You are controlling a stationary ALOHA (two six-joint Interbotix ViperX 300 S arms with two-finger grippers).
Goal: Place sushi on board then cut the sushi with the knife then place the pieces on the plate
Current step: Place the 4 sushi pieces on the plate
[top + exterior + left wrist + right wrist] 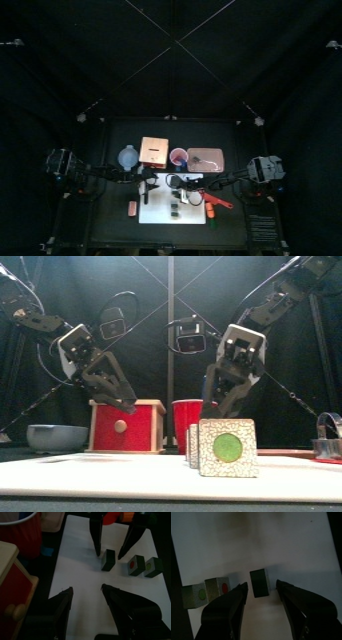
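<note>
White board [77,572], sushi pieces [137,564], right claw [260,583] spread over one

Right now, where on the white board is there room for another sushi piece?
Bare board lies between the left gripper and the sushi pieces, toward the red cup. Crowded: the three pieces, the right gripper's open jaws around one.

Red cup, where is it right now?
In the top view, the red cup stands behind the white cutting board, between the pale wooden box, left, and the flat pink tray, right.
</note>
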